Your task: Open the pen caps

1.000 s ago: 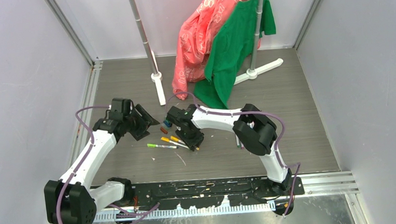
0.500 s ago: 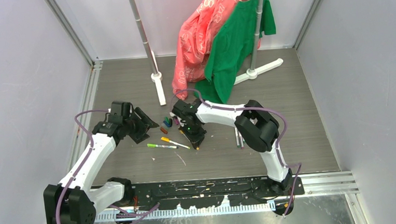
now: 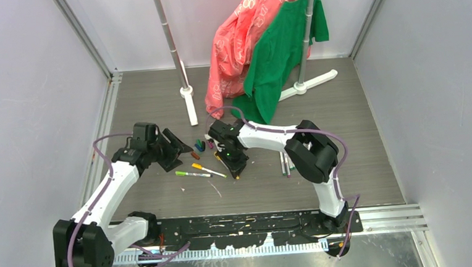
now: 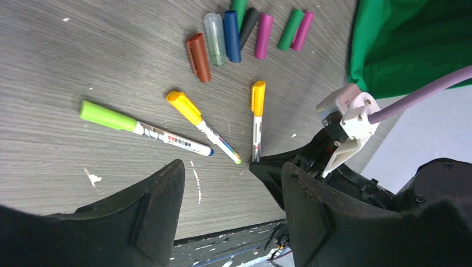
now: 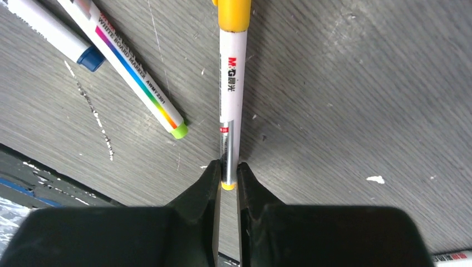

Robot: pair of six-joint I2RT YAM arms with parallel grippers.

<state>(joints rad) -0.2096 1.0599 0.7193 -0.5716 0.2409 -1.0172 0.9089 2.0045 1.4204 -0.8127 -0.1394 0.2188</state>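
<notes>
Three capped pens lie on the grey floor: a green-capped one (image 4: 106,117), a yellow-capped one (image 4: 186,108) and an orange-capped one (image 4: 257,100). My right gripper (image 5: 228,173) is shut on the bare tail end of the orange-capped pen (image 5: 230,83), which lies flat; its cap (image 5: 234,11) is on. In the top view the right gripper (image 3: 234,168) is just right of the pens (image 3: 194,173). My left gripper (image 4: 231,172) is open and empty, hovering to their left (image 3: 182,154). Several loose pen caps (image 4: 231,36) lie in a cluster behind them (image 3: 198,147).
A clothes rack with grey poles and white feet (image 3: 188,96) stands at the back, with a pink cloth (image 3: 234,41) and a green cloth (image 3: 278,50) hanging to the floor. A few uncapped pens (image 3: 285,164) lie by the right arm's elbow.
My right gripper has closed, staying low on the orange-capped pen. My left gripper has barely moved, still open.
</notes>
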